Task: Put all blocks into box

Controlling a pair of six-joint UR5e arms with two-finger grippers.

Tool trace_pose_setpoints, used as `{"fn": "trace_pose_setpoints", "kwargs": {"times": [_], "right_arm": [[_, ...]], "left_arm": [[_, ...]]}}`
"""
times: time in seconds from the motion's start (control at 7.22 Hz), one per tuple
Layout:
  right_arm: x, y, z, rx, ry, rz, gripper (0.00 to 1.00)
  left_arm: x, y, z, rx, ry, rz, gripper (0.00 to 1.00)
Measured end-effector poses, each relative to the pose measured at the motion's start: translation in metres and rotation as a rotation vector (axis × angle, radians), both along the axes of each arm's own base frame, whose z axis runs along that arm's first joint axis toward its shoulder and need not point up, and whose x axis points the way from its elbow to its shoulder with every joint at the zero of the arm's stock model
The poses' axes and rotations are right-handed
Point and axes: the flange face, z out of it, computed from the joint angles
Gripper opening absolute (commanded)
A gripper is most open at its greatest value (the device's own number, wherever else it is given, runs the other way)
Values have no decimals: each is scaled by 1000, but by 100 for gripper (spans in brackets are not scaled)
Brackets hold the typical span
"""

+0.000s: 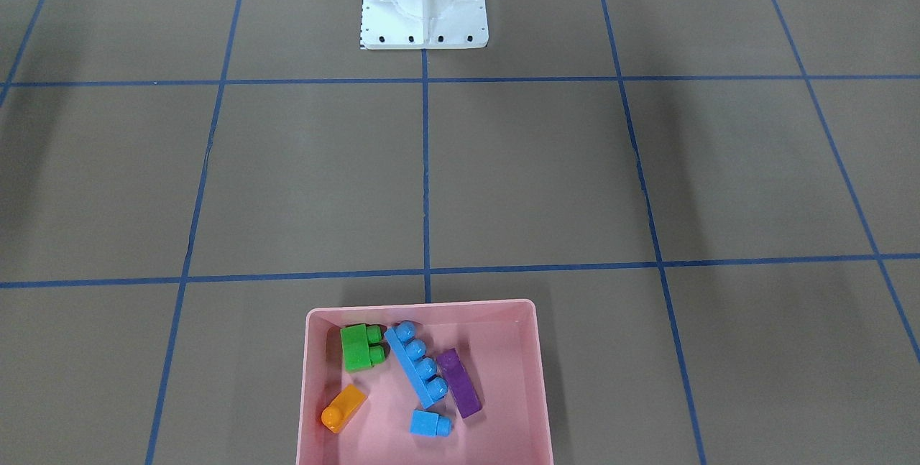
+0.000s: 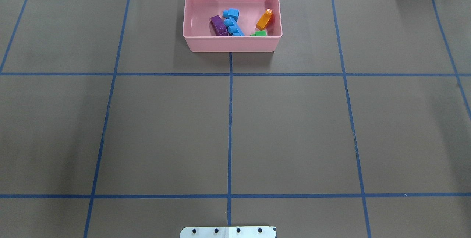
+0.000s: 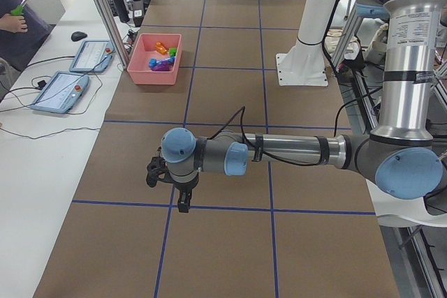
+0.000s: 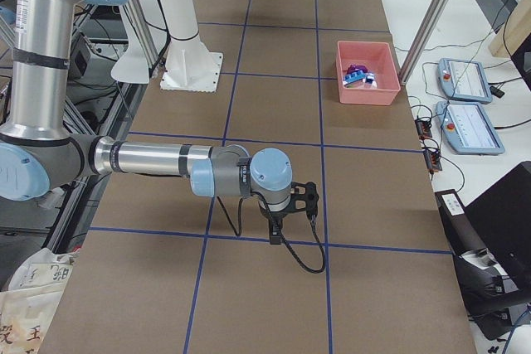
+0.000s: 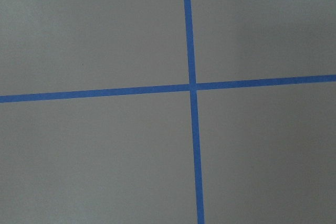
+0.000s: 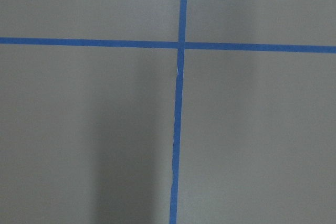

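Note:
The pink box [image 1: 424, 305] stands at the table's far edge from the robot; it also shows in the overhead view [image 2: 232, 43]. All the blocks lie inside it: green [image 1: 359, 347], long blue [image 1: 418, 371], purple [image 1: 460, 382], small blue [image 1: 430, 423] and orange [image 1: 343, 407]. My left gripper [image 3: 183, 200] shows only in the exterior left view, high over bare table far from the box. My right gripper [image 4: 275, 234] shows only in the exterior right view, likewise far from the box. I cannot tell whether either is open or shut. Both wrist views show only table and tape.
The white robot base [image 1: 424, 5] stands at the table's robot side. Blue tape lines grid the brown table. Control pendants [image 3: 59, 92] and cables lie on the white bench beyond the box, where an operator [image 3: 14, 5] stands.

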Motion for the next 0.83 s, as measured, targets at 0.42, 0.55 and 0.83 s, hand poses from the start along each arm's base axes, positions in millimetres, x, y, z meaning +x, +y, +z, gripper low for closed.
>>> {"fn": "trace_pose_setpoints", "kwargs": {"times": [0.42,0.55,0.83], "right_arm": [[0,0,2,-4,-1,-1,100],[0,0,2,-5,-1,-1,100],[-1,0,3,-6,-3,-1,100]], "left_arm": [[0,0,0,-6,-1,-5,100],[0,0,0,-6,-1,-5,100],[0,0,1,-7,-2,-5,100]]}}
